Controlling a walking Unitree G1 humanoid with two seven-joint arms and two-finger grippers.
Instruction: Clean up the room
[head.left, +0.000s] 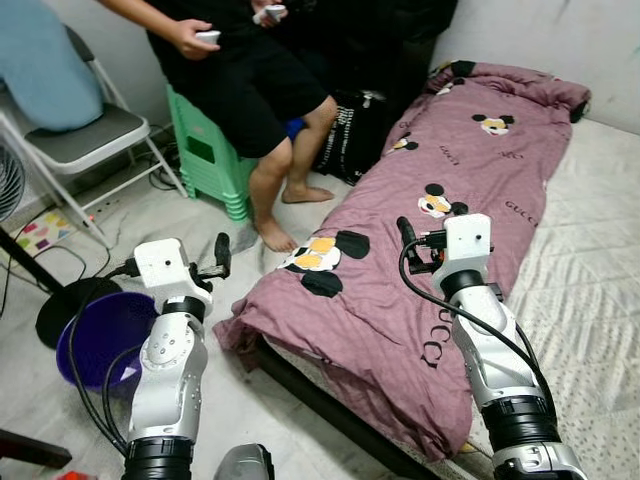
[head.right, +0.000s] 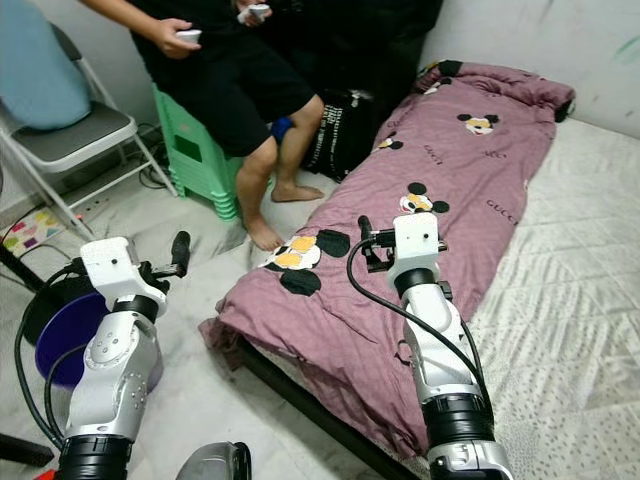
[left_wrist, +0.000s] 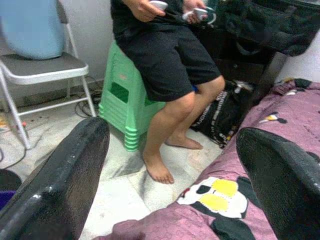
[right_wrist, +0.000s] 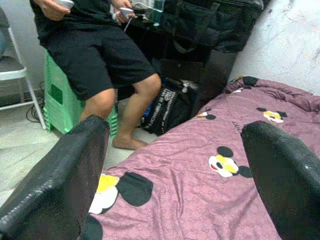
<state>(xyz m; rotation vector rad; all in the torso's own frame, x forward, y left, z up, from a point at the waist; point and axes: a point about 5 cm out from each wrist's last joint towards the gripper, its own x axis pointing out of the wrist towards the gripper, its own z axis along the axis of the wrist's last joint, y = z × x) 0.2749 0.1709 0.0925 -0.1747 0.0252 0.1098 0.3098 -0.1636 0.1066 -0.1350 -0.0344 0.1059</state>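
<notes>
While the mauve cartoon-print blanket (head.left: 440, 210) is lying lengthwise along the near side of the mattress (head.left: 590, 260), its near end is drooping over the bed edge toward the floor (head.left: 200, 215). Right gripper (head.left: 405, 235) is hovering well above the blanket's middle, fingers spread wide apart in the right wrist view, gripping nothing. Left gripper (head.left: 222, 255) is hanging over the floor beside the blanket's drooping corner, fingers likewise apart and empty. Purple bucket (head.left: 100, 335) is sitting on the floor just behind the left arm, next to a round black stand base (head.left: 60, 305); can't tell what's inside the bucket. Person (head.left: 250, 90) in black shorts is sitting on a stack of green plastic stools (head.left: 205, 160), bare feet on the floor near the bed, holding a white controller in each hand. Black bag (head.left: 350, 130) is resting against the bed behind the person's legs. Grey folding chair (head.left: 85, 140) is standing to the left, something light blue (head.left: 45, 65) draped on it. Cables (head.left: 160, 175) are trailing on the floor beneath the chair.
</notes>
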